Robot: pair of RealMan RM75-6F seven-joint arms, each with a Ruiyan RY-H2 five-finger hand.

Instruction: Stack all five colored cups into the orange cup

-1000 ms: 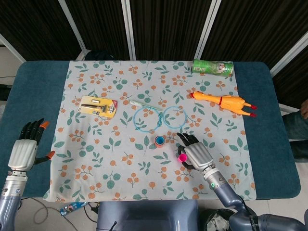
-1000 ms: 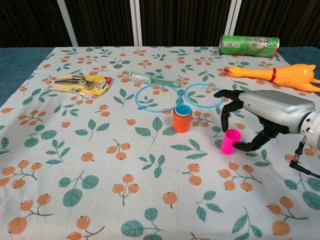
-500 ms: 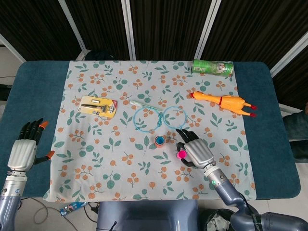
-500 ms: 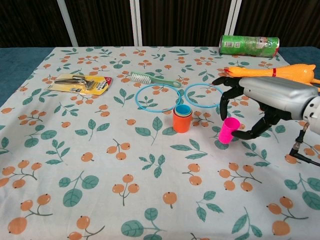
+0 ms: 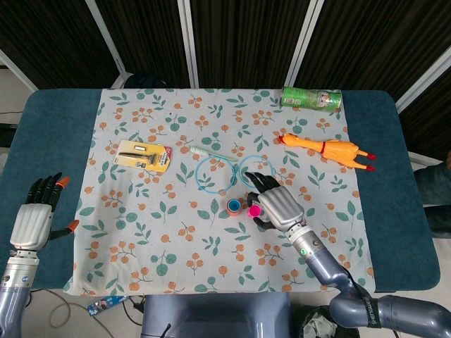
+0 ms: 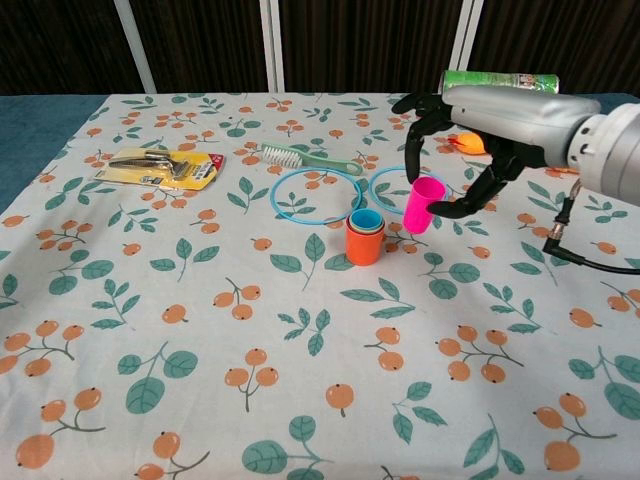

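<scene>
The right hand (image 6: pixel 470 150) holds the pink cup (image 6: pixel 423 204) by its side wall, lifted off the tabletop (image 6: pixel 300 330) just right of the orange cup (image 6: pixel 364 239), which already has smaller cups nested in it. The pink cup looks like light, stiff, smooth plastic, so it may slip; a light hold across the wall near the rim seems best. The left hand (image 5: pixel 34 218) rests at the far left, fingers apart, holding nothing

A robot test lab: black curtain panels (image 5: pixel 239 42) along 12 o'clock, a padded blue counter (image 5: pixel 56 134) under a printed floral cloth (image 5: pixel 141 232), cabling (image 5: pixel 56 310) on the floor at 7 o'clock.
</scene>
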